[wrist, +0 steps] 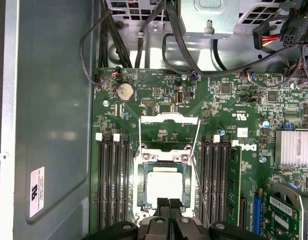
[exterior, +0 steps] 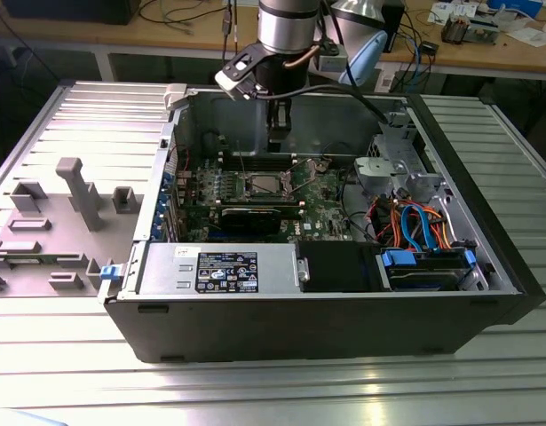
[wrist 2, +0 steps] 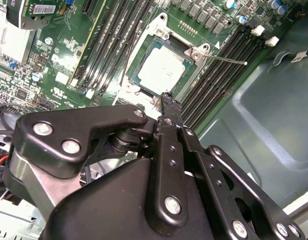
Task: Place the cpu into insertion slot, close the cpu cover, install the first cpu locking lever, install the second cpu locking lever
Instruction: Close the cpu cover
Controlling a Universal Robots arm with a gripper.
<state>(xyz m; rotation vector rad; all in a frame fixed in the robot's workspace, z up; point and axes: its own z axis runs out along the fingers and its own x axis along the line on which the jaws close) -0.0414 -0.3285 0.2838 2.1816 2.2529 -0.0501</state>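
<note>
The cpu (wrist: 164,187) lies flat in the insertion slot (wrist: 141,186) on the green board, its silver top bare; it also shows in the second wrist view (wrist 2: 164,67) and the exterior view (exterior: 259,185). The cpu cover (wrist: 169,119) stands tilted up and open beyond the slot, board visible through its frame. A thin wire lever (wrist: 200,190) runs along one side of the slot and sticks out free (wrist 2: 229,59). My gripper (wrist: 169,202) (wrist 2: 167,97) hangs just above the slot's near edge, fingertips shut together with nothing between them. The exterior view has it (exterior: 278,142) over the board.
Black memory slots (wrist: 111,180) (wrist: 219,175) flank the socket. A graphics card (exterior: 259,216), power supply (exterior: 215,271), cable bundle (exterior: 415,222) and drive cage (exterior: 397,151) fill the case. Case walls (wrist: 53,125) stand close. A grey fixture plate (exterior: 73,191) lies at the exterior view's left.
</note>
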